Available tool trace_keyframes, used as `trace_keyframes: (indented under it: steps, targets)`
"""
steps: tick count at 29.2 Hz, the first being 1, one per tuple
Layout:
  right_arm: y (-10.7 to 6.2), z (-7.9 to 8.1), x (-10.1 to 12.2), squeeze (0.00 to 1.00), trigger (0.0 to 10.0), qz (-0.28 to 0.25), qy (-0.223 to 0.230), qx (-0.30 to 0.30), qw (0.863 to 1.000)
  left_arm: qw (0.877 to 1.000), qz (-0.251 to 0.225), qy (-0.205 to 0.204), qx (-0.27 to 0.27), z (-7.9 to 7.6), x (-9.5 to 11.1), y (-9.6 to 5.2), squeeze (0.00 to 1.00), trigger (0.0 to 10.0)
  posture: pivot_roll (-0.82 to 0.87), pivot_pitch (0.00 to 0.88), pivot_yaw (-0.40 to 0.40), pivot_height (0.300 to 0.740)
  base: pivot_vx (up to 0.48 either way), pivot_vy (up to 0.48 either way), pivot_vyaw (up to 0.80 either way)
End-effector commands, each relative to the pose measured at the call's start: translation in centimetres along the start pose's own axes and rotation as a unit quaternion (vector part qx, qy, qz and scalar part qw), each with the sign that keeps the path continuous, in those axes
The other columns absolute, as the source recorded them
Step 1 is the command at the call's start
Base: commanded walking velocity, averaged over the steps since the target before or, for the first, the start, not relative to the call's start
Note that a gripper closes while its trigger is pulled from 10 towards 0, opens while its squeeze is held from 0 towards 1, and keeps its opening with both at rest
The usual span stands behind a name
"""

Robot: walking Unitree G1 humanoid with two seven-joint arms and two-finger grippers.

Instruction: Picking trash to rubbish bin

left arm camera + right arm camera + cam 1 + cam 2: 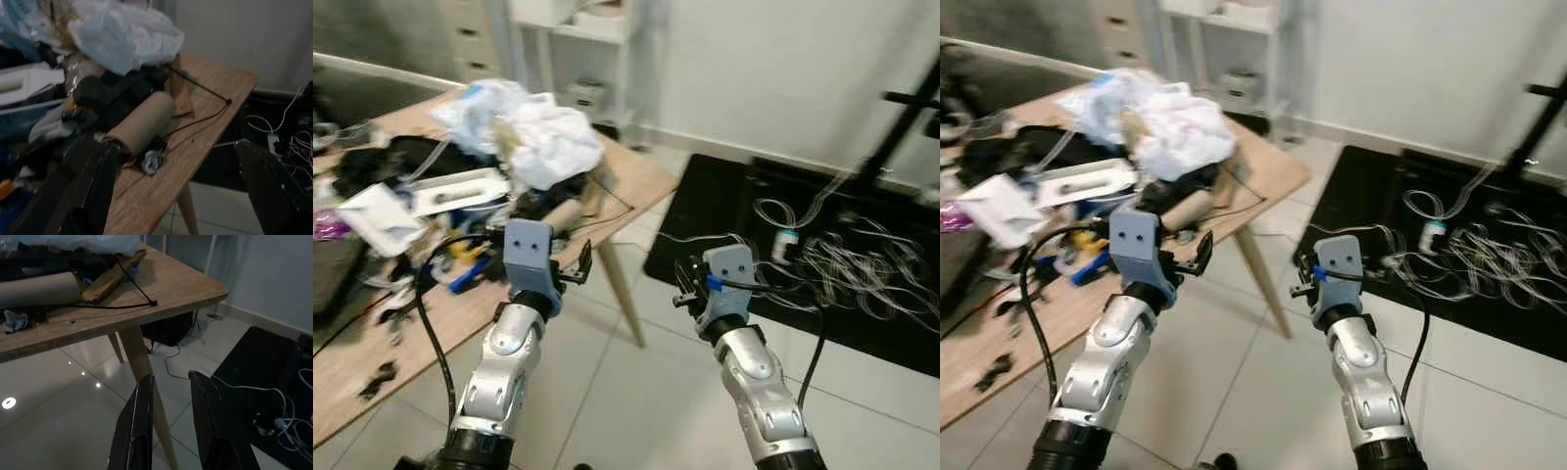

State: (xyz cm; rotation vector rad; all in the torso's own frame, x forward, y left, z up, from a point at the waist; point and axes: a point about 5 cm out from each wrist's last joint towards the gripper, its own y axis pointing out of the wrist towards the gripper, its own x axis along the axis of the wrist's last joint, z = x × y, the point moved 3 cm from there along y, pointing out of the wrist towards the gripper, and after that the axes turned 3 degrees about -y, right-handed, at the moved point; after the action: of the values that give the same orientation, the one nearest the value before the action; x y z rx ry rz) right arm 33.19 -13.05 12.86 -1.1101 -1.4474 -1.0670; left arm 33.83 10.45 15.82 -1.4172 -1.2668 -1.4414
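The wooden table filled the upper left of the head view, its corner pointing toward the frame's centre, and carried a dense heap of clutter. A crumpled white plastic bag crowned the heap in the upper left. Below it lay a cardboard tube, just beside the table's near edge; its long axis ran diagonally, from the lower left to the upper right of the left wrist frame, with one end pointing toward the table corner. A small crumpled scrap lay on the wood next to the tube's lower end. A thin black cable crossed the tabletop toward the corner.

The left gripper was held at the centre left of the head view, above the table's near edge, its fingers spread wide and holding nothing. The right gripper hung right of centre, over the tiled floor and apart from the table, its fingers slightly parted and empty. A black mat strewn with white cables occupied the right of the frame.
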Motion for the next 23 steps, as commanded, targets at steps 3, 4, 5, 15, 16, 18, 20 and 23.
trace_keyframes:
  steps: [3,4,5,15,16,18,20,23]
  targets:
    - [-0.16,0.19,-0.22,0.00,10.0,0.006,0.000,0.004,1.000,1.000,0.009,-0.003,0.001,-0.10,-0.52,-0.27,0.00,10.0,-0.03,0.134,0.001,0.740,0.000,0.000,0.80]
    - [-0.13,0.18,-0.21,0.00,10.0,0.006,0.000,0.004,1.000,1.000,0.009,-0.003,0.001,-0.10,-0.53,-0.25,0.00,10.0,-0.04,0.137,-0.005,0.740,0.000,0.000,0.80]
    - [-0.13,0.18,-0.21,0.00,10.0,0.006,0.000,0.004,1.000,1.000,0.009,-0.003,0.001,-0.10,-0.53,-0.25,0.00,10.0,-0.04,0.137,-0.005,0.740,0.000,0.000,0.80]
    - [-0.05,0.33,-0.13,0.00,10.0,0.004,-0.002,0.010,1.000,1.000,0.009,-0.003,0.003,-0.08,-0.51,-0.25,0.00,10.0,-0.04,0.137,-0.005,0.740,0.000,0.000,0.80]
    - [-0.06,0.35,-0.12,0.00,10.0,0.004,-0.002,0.010,1.000,1.000,0.009,-0.003,0.002,-0.08,-0.50,-0.25,0.00,10.0,-0.04,0.137,-0.005,0.740,0.000,0.000,0.80]
    - [-0.09,0.41,-0.14,0.00,10.0,0.004,-0.003,0.012,1.000,1.000,0.009,-0.003,0.002,-0.08,-0.49,-0.24,0.00,10.0,-0.04,0.137,-0.005,0.740,0.000,0.000,0.80]
    - [-0.11,0.44,-0.15,0.00,10.0,0.004,-0.003,0.013,1.000,1.000,0.009,-0.003,0.002,-0.08,-0.49,-0.24,0.00,10.0,-0.04,0.137,-0.005,0.740,0.000,0.000,0.80]
    - [-0.15,0.50,-0.16,0.00,10.0,0.004,-0.003,0.014,1.000,1.000,0.009,-0.003,0.002,-0.06,-0.48,-0.30,0.00,10.0,-0.03,0.139,-0.004,0.740,0.000,0.000,0.80]
